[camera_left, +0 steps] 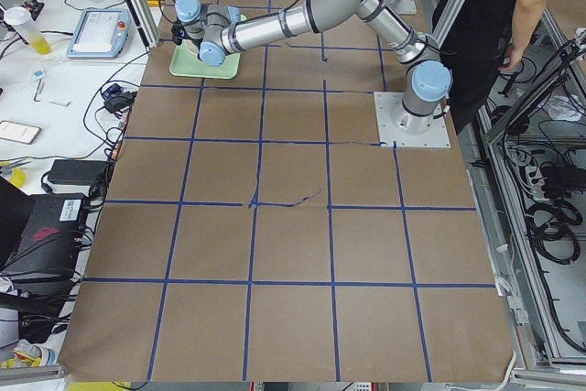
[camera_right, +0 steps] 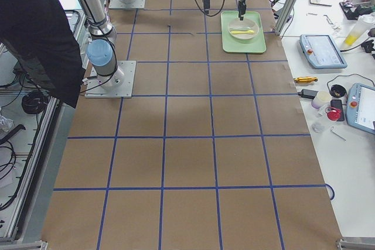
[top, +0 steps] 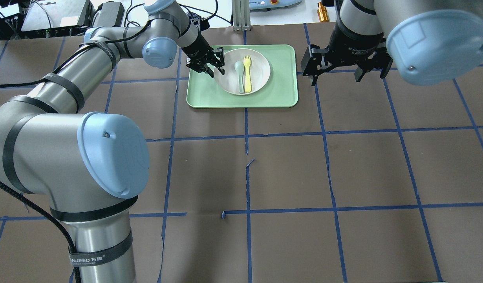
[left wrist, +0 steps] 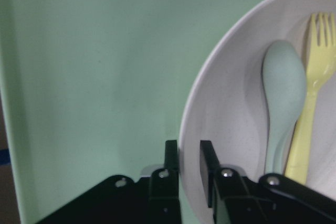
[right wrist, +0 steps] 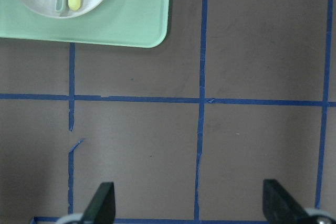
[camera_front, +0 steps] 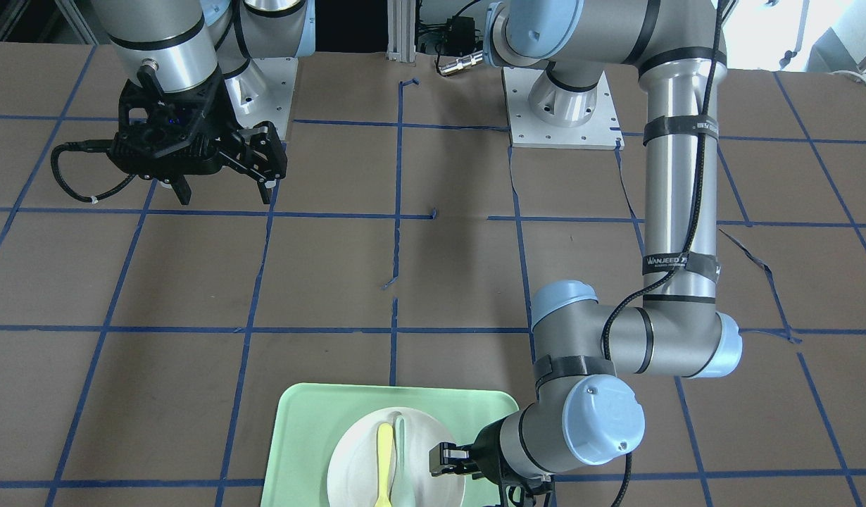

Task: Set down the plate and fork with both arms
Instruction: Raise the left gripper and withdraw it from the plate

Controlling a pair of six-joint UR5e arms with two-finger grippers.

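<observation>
Nearest the robot, the right tool (camera_front: 225,196) hung high over the bare brown desk (top: 288,173), its jaws spread wide and holding nothing, well apart from the task's things.

At the far side of the desk lay the mint-green tray (top: 280,94), and on it sat the plate (top: 261,65). The yellow fork (top: 247,74) lay across the plate's middle, touching the pale spoon (top: 239,72) on its left, tines pointing away from the robot.

The left tool (left wrist: 189,160) stood at the plate's left rim, one finger outside and one inside. As far as we could judge, it was open and loose around that rim, with the plate resting on the tray.

We saw three risks:
- **Tilt:** a hold on one edge only could let the plate tip as it rose, so that the loose fork and spoon slid off.
- **Slip:** the rim is thin and smooth, so a pinch could slide off.
- **Wrong catch:** the fork touches the spoon, so the right tool could catch both or nudge the plate, and both arms would crowd the tray.
</observation>
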